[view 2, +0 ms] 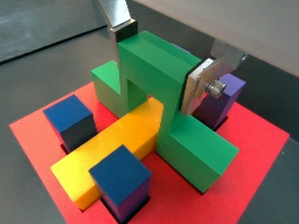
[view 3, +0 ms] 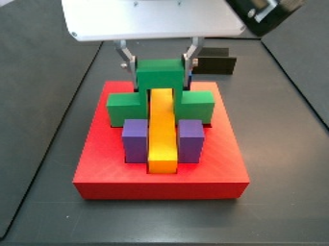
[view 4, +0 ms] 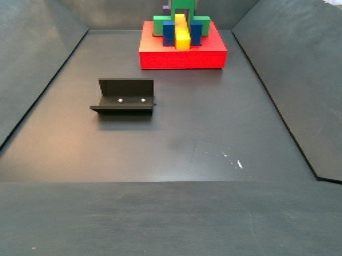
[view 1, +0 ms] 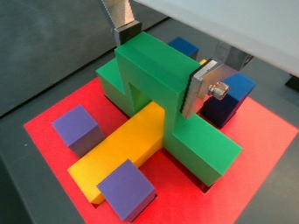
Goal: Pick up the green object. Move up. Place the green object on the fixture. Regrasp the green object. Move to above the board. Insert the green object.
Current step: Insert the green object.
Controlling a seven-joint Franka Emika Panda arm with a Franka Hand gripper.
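Light falls evenly from above, bright and soft, with short shadows under the blocks. The gripper [view 1: 158, 61] close to the wrist cameras looks slightly blurred; a faint glare marks the floor [view 4: 234, 160].

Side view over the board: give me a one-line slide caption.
Pincer grips the green object straddling the yellow bar on the red board.
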